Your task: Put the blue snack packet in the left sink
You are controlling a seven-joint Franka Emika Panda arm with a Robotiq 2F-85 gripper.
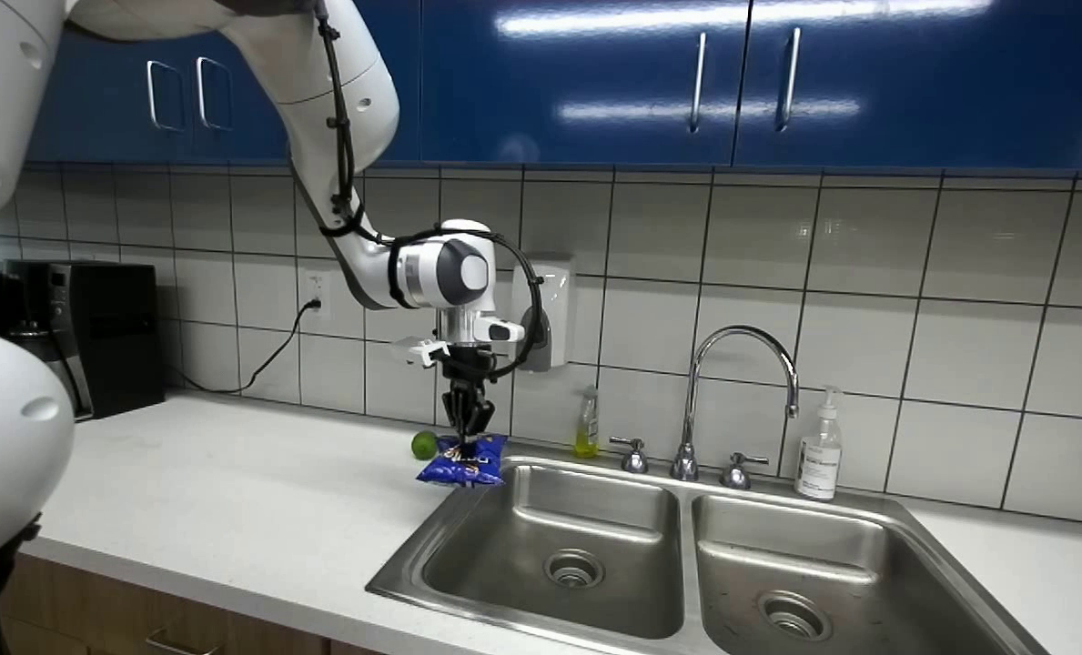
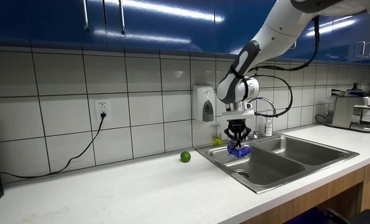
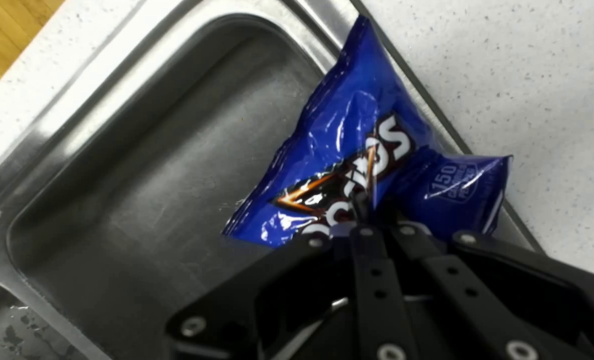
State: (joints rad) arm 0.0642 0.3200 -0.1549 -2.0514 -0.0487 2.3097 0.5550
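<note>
Wrist view: the crinkly blue foil snack packet [image 3: 346, 125] hangs from the black two-fingered gripper [image 3: 379, 215], pinched between its fingertips, directly beneath it and over the edge of the left-hand rectangular stainless steel basin [image 3: 177, 195]. Glossy and creased, the packet bears white lettering, partly hidden by the fingers, across a dark, orange-edged emblem; the foil buckles at the grip. White countertop [image 2: 141, 186] extends beside the gripper; on it, left of the gripper in both exterior views, sits a small round green ball [image 2: 185, 156]. Behind the gripper rises a pale tiled wall [image 2: 144, 109]; overhead, glossy blue cabinets [image 1: 586, 68].
</note>
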